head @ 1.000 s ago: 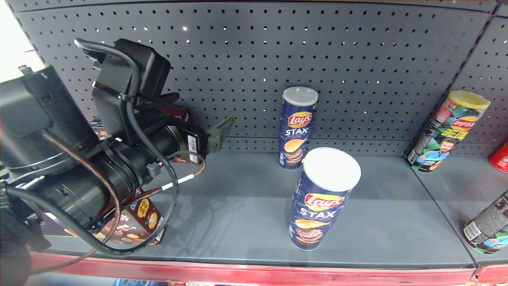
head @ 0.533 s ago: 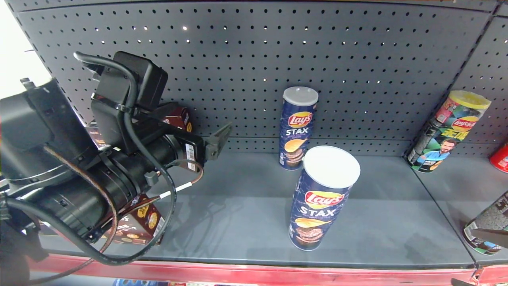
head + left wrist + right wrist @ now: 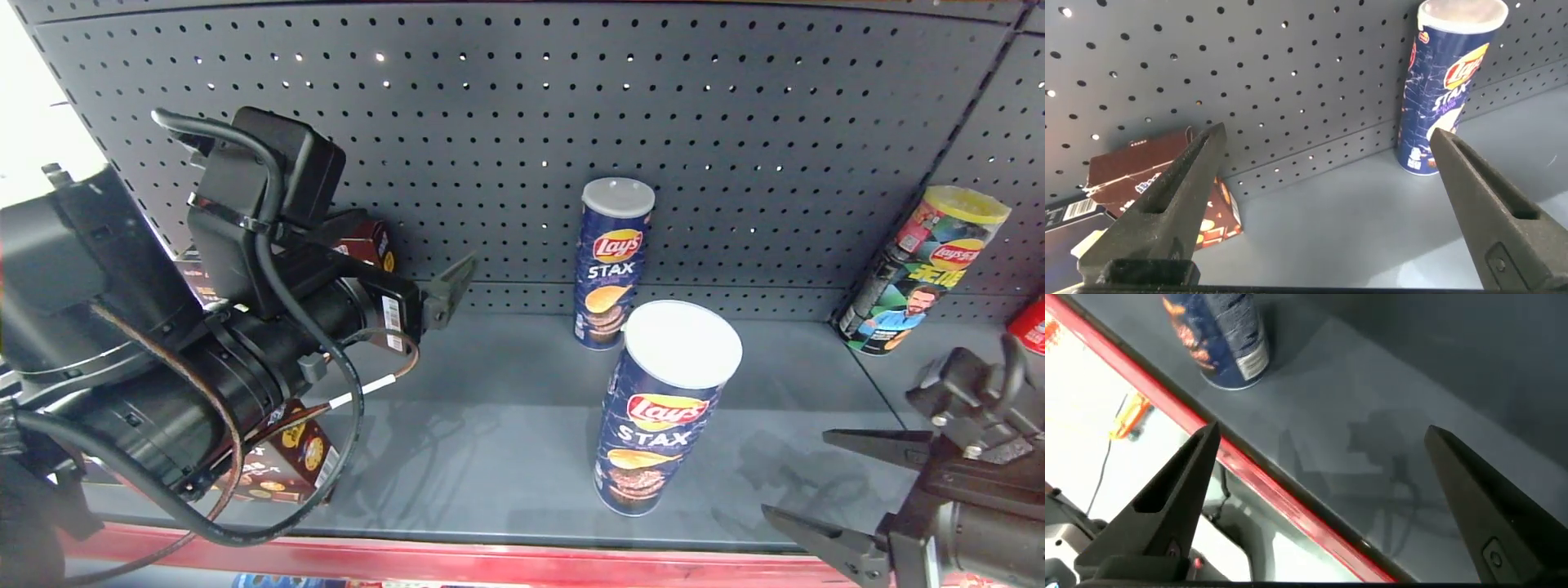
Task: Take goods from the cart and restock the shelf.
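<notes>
The right gripper (image 3: pixel 796 474) has swung into sight to the right of the front can (image 3: pixel 665 408), where a second ago there was only bare shelf. The left arm has dropped a touch and then settled. The right gripper's jaws are spread wide and hold nothing. It hangs low, out at the shelf's front edge, near the front can but not touching it. Its own camera looks past the tips at the can's base and the red lip (image 3: pixel 1167 400) running below it.

The left gripper (image 3: pixel 1327 132) is well to the left of the front can, also spread and empty, pointing at the pegboard (image 3: pixel 571 106). A brown box (image 3: pixel 294 457) sits under that arm.

The front can stands upright towards the front of the shelf (image 3: pixel 490 441). The back can (image 3: pixel 614 261) is right behind it against the pegboard, and a green can (image 3: pixel 922 273) stands further off to the right.

Since neither gripper carries any goods, I'd say it is between trips or lining something up.

My worry is the front can, which is tall, narrow and close to the edge. A sideways sweep from those open jaws could tip it, and it might roll off over the lip or knock into the back can. The lower jaw also sits about level with the red lip, so pushing straight in could jam it against the lip. The left arm's loose cable hangs close to the brown box and could drag it.
</notes>
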